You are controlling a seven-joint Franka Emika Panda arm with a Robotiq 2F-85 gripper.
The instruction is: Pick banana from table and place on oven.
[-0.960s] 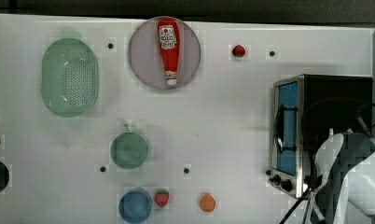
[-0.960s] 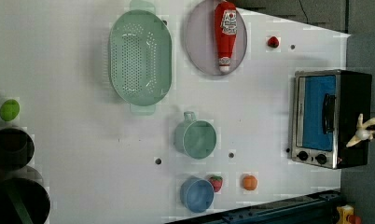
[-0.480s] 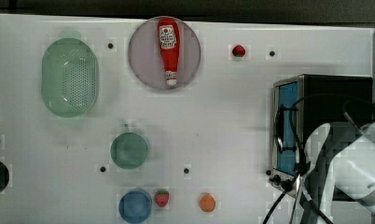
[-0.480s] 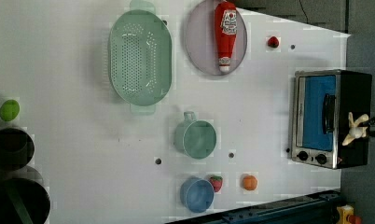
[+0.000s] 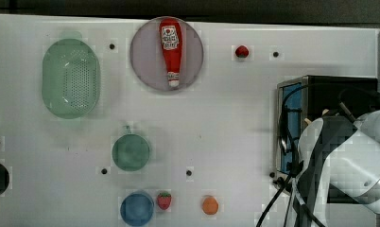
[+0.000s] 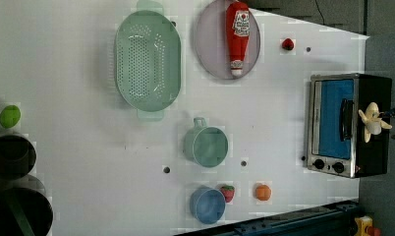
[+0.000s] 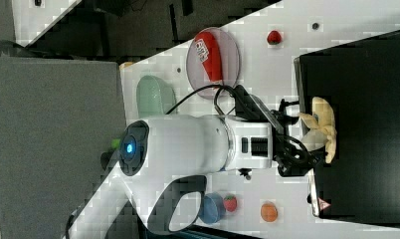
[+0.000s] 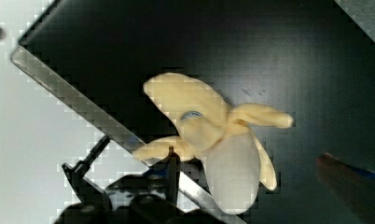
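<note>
White tabletop (image 6: 284, 123) ran under everything I watched, dotted with small dark holes, and the oven (image 6: 350, 125) stood at the left view's right edge. Since the earlier frames, the banana (image 6: 373, 122) had moved in the left view slightly left over the oven's black top, and in the top view the arm (image 5: 353, 161) had swung further left over the oven. From the wrist view I saw the banana (image 8: 213, 140) lying on the black top near the silver front edge, peel flaps splayed, nothing clamped on it. From the right view the gripper (image 7: 300, 137) sat just beside the banana (image 7: 321, 128); I could not tell how its jaws stood. In the top view the arm hid most of the banana.
</note>
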